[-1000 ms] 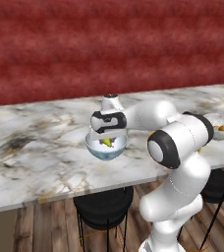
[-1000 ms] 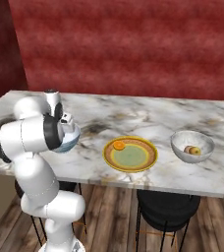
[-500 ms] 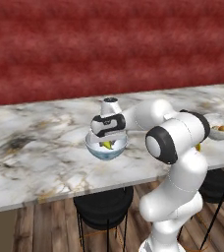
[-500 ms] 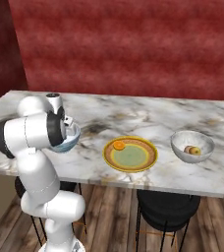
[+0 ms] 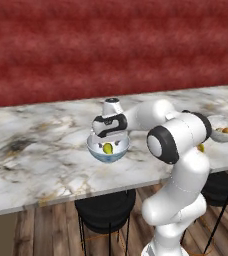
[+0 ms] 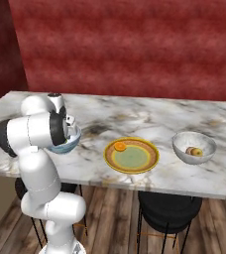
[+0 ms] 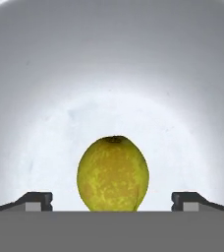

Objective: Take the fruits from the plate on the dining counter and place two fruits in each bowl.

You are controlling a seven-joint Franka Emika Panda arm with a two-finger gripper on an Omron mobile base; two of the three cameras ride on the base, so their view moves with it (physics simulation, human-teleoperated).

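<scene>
My gripper [image 5: 109, 136] hangs open just over the light blue bowl [image 5: 97, 150], which has a white inside [image 7: 109, 74]. The yellow-green pear-like fruit [image 7: 113, 174] lies on the bowl's bottom between my spread fingertips [image 7: 35, 201], touching neither, and is also seen as the pear [image 5: 108, 148] from the left base. The yellow-rimmed plate [image 6: 135, 166] sits mid-counter with the orange fruit [image 6: 120, 146] on its left side. To its right the speckled grey-white bowl [image 6: 204, 144] holds two small fruits [image 6: 193, 151]. From the right base, my arm hides part of the blue bowl [image 6: 70, 144].
The marble dining counter [image 6: 135, 116] runs across both base views before a dark red wall. Black round stools [image 5: 106, 210] stand under its near edge, with another stool [image 6: 169, 211] on the wooden floor. My own forearm and elbow [image 5: 178, 137] lie at the counter's left end as seen from the right base.
The jaws have gone from shut to open, and the pear has left them and now rests in the blue bowl. The hand sank slightly towards the bowl a moment earlier.
</scene>
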